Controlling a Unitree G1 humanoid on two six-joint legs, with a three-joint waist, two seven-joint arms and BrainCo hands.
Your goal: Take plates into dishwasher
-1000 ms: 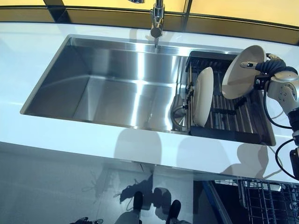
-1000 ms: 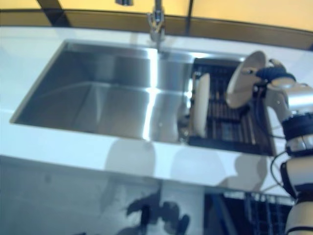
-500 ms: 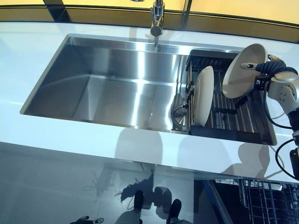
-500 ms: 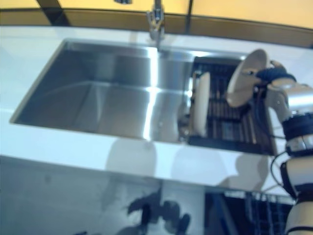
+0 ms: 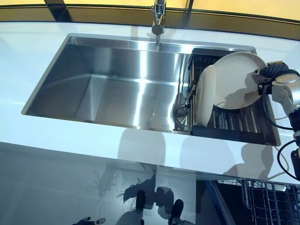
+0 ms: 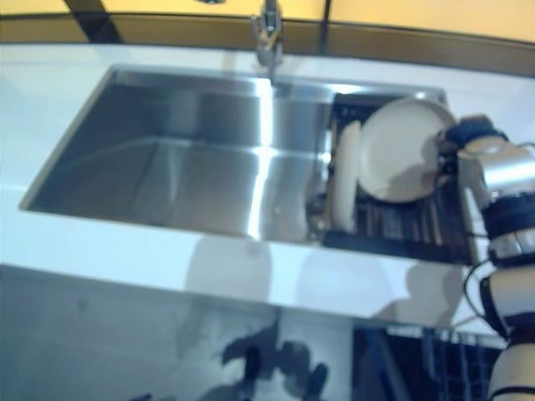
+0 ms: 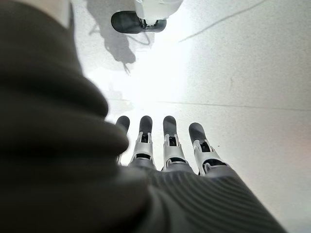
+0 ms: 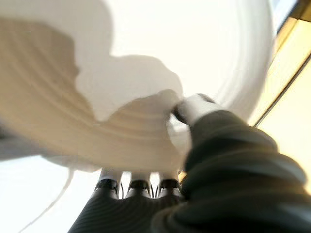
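Note:
My right hand (image 5: 275, 80) is shut on the rim of a cream plate (image 5: 236, 80), held above the dark dish rack (image 5: 234, 129) at the right end of the sink. The plate now faces up towards me, tilted. In the right wrist view the thumb presses on the plate's face (image 8: 146, 63) and the fingers (image 8: 140, 187) pass under its rim. A second cream plate (image 5: 205, 95) stands on edge in the rack's left side. My left hand (image 7: 165, 150) shows in its wrist view and at the bottom edge of the left eye view, fingers straight, holding nothing, above the floor.
The steel sink basin (image 5: 117, 89) lies left of the rack, with the tap (image 5: 158, 18) at the back. White countertop (image 5: 93, 140) surrounds it. The dishwasher's wire rack (image 5: 272, 201) shows below the counter at the lower right.
My right hand has turned the held plate from nearly edge-on to face up and lowered it slightly over the rack. The other plate has not moved.

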